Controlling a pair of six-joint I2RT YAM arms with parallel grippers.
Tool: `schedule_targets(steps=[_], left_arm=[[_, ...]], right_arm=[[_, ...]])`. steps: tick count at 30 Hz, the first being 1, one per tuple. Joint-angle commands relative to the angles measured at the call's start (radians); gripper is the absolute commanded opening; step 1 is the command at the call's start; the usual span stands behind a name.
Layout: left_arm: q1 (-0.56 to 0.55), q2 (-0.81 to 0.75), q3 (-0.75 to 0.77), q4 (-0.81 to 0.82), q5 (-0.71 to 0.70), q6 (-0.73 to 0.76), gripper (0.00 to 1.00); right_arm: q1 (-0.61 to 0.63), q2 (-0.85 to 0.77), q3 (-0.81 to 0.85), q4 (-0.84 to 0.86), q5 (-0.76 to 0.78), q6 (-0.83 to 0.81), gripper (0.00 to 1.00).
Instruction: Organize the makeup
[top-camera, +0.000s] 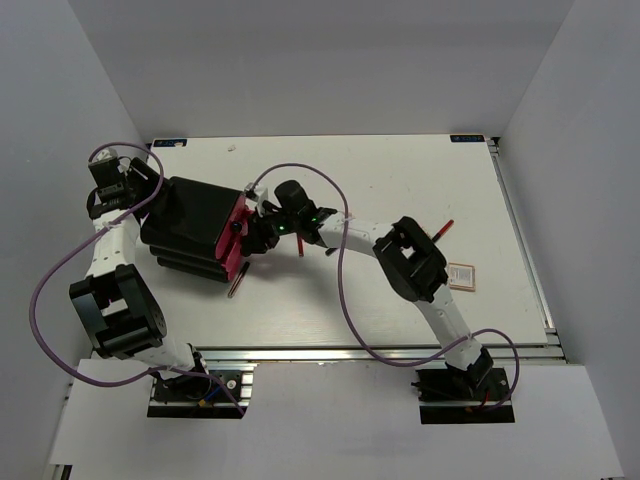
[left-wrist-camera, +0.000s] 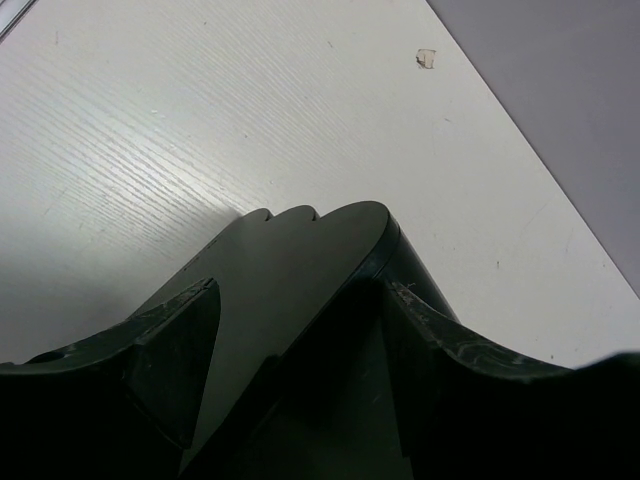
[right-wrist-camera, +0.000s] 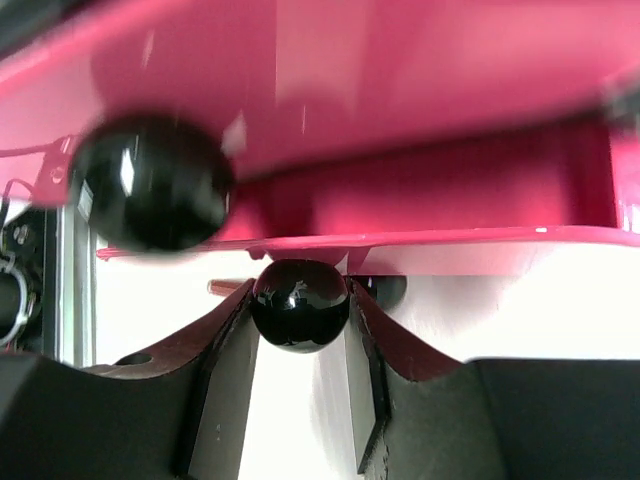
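Right wrist, right tool (right-wrist-camera: 300, 300) seemingly gripping drawer knob (right-wrist-camera: 298, 312)

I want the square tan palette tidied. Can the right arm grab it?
Probably not yet: the right gripper is shut on a round black drawer knob. The square tan palette lies uncovered beside that arm; after letting go, likely yes.

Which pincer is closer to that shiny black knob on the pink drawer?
Right. The right pincer is closed around the knob; the left pincer braces the black box on the side opposite the pink drawers.
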Motion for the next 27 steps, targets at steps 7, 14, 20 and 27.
schedule_targets(steps=[7, 14, 20, 27], left_arm=[[-0.023, 0.013, -0.045, -0.185, -0.008, -0.002, 0.74], [-0.023, 0.000, 0.017, -0.196, -0.049, -0.008, 0.74], [-0.021, -0.013, 0.090, -0.219, -0.100, -0.008, 0.74], [-0.023, -0.023, 0.093, -0.225, -0.112, -0.002, 0.74]], right_arm=[[-0.065, -0.226, -0.283, 0.107, 0.000, -0.087, 0.03], [-0.076, -0.252, -0.302, 0.089, -0.001, -0.095, 0.05], [-0.108, -0.273, -0.320, 0.040, 0.008, -0.139, 0.00], [-0.121, -0.345, -0.434, 0.067, -0.004, -0.150, 0.11]])
